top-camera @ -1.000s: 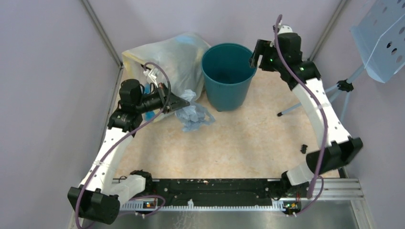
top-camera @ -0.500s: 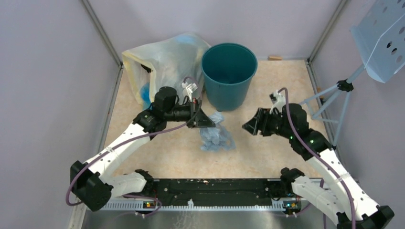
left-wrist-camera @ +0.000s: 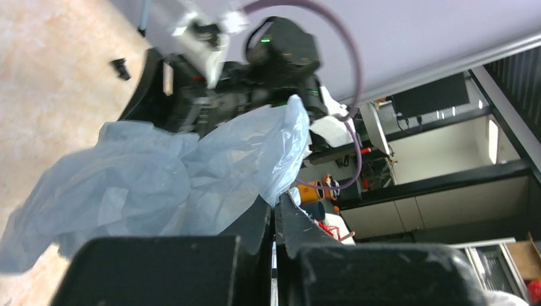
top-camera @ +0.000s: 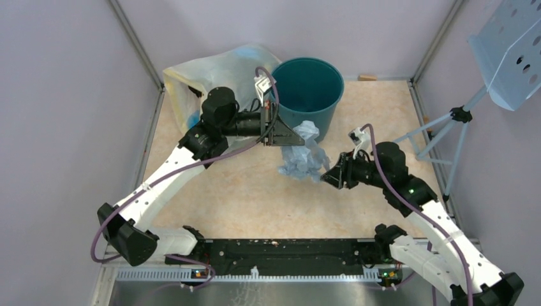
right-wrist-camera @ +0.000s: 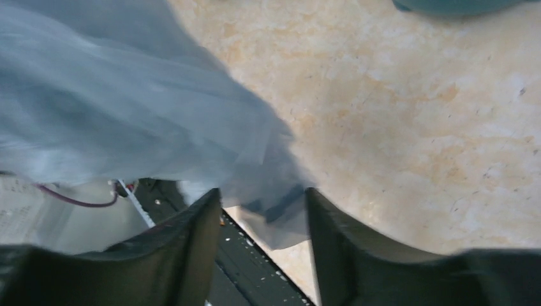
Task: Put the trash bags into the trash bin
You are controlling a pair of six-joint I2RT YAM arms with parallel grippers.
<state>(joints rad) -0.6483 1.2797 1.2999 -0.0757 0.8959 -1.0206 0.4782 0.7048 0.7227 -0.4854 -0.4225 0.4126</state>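
The trash bag (top-camera: pixel 305 153) hangs just in front of the trash bin (top-camera: pixel 306 95), between the left gripper (top-camera: pixel 300 141) and the right gripper (top-camera: pixel 325 176). A large bag (top-camera: pixel 217 80) sits to the left of the bin, just beside it, in the far-left corner.

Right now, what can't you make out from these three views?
- Right gripper on the trash bag: the right wrist view is blurred; film lies between the open fingers, contact unclear.
- Trash bin floor: top view, dark inside; the left arm covers the near-left rim.
- Left gripper pinch point: top view, its own body hides it.
- Yellowish bag contents: top view, too cloudy.
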